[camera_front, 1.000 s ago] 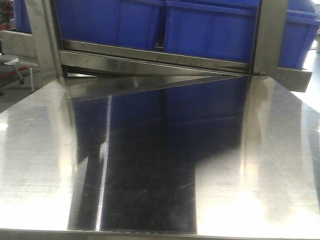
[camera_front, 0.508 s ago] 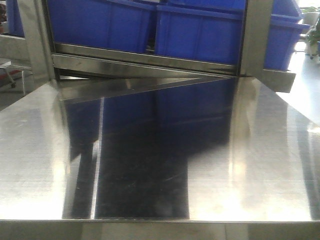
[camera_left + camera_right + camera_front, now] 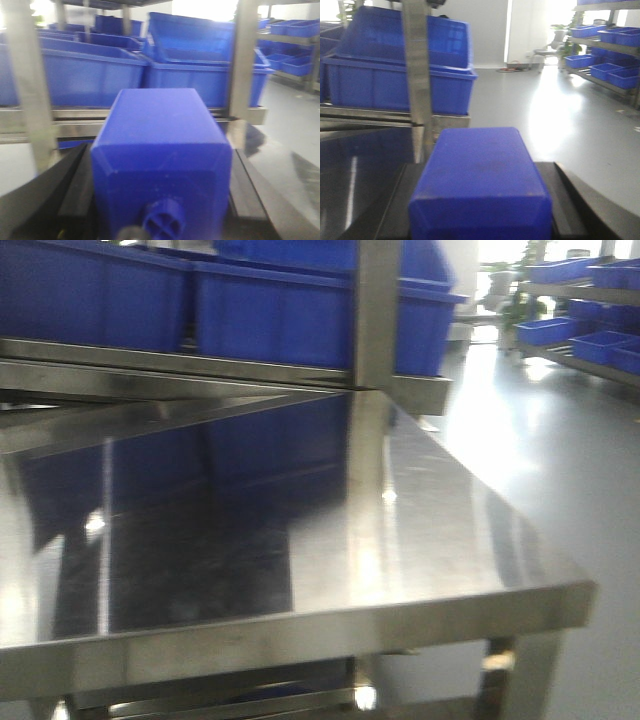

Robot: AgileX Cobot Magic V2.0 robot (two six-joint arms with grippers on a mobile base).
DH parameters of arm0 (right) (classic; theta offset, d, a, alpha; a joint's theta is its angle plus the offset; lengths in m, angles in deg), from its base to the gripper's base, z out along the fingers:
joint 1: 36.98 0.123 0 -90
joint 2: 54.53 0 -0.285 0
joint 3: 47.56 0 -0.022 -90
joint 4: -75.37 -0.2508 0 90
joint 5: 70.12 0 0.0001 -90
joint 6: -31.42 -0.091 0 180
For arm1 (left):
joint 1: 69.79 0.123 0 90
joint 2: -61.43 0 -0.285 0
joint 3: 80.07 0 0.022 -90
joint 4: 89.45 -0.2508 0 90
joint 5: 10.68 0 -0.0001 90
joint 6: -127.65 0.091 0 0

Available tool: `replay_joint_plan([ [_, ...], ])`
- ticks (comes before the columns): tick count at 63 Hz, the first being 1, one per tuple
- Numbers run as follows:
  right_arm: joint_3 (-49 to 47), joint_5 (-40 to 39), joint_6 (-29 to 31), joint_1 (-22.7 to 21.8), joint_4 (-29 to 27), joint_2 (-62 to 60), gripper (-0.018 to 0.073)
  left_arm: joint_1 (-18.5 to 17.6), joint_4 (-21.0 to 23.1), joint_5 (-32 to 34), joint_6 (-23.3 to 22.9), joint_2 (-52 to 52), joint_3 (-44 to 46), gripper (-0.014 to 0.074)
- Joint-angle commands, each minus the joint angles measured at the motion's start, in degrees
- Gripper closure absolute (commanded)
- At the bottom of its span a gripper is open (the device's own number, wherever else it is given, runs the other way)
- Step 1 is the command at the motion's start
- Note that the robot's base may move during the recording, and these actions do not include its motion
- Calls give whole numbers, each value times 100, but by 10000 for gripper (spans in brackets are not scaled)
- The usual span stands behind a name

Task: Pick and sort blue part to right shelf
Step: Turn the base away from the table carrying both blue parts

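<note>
My left gripper (image 3: 161,165) is shut on a blue part (image 3: 160,120): a squarish matte blue block with sloped shoulders, its round knob (image 3: 164,221) facing the camera. The black fingers (image 3: 75,195) press both its sides. My right gripper (image 3: 480,172) is shut on a second blue block (image 3: 480,150), whose knob end is cut off by the frame edge. Neither gripper shows in the front view. The right shelf (image 3: 585,300), a steel rack with tiers of blue bins, stands far off across the floor at the right.
A shiny steel table (image 3: 430,530) fills the front view, its right front corner (image 3: 585,600) over grey floor (image 3: 580,460). Behind it stands another steel rack (image 3: 372,330) holding large blue bins (image 3: 300,310). Its upright post (image 3: 417,75) is close ahead in the right wrist view.
The front view has swung to the right: table and near rack slid left in frame, and the table's right corner, the floor and the far shelf came into sight.
</note>
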Motion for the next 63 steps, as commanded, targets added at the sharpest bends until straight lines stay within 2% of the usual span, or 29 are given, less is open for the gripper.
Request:
replay_joint_plan([
  [1, -181, -520, 43, -48, -10, 49, 125, 9, 18, 515, 15, -63, 180, 212],
  [63, -181, -520, 43, -48, -10, 49, 125, 9, 18, 515, 15, -63, 180, 212],
])
